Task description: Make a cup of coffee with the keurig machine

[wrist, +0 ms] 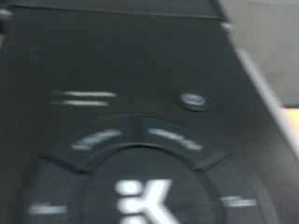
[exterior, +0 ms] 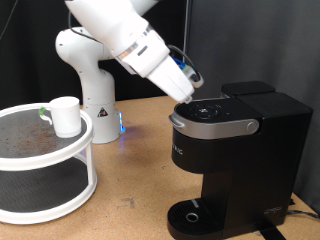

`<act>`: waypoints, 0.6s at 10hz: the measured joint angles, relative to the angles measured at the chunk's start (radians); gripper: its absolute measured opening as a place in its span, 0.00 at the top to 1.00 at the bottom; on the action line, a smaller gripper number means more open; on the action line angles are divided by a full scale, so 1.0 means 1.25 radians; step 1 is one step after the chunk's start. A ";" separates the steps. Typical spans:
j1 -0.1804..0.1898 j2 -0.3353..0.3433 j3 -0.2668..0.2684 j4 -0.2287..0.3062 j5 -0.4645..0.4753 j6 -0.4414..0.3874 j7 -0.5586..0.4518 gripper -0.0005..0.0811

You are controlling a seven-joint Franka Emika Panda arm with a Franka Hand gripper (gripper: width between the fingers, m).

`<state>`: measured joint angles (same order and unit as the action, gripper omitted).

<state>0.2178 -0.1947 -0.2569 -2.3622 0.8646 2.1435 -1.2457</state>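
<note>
The robot's claw (exterior: 190, 88) hangs just above the top panel of the large black boxy keurig machine (exterior: 235, 150), which stands on the wooden tabletop (exterior: 130, 160) towards its right edge in the exterior view; whether the fingers are spread or pressed together I cannot tell, since the wrist view shows no fingers, only the machine's blurred button ring with its central logo button (wrist: 142, 199) close below. The grey arched lid handle (exterior: 215, 127) lies down, so the lid looks closed. The small plain white cylindrical cup (exterior: 66, 115) sits on the upper tier of a white round two-tier stand (exterior: 60, 160) near the tabletop's left edge, well apart from the machine. The round drip tray (exterior: 192, 216) carries no cup, so by my judgement the cup placement and brewing are not done.
</note>
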 joint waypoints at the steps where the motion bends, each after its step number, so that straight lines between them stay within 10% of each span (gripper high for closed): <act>1: -0.007 -0.021 -0.015 -0.012 -0.008 -0.050 -0.018 0.99; 4: -0.031 -0.075 -0.047 -0.026 -0.101 -0.202 -0.058 0.99; 6: -0.031 -0.075 -0.046 -0.036 -0.080 -0.162 -0.051 0.99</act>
<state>0.1792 -0.2883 -0.3138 -2.4073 0.7646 1.9406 -1.3098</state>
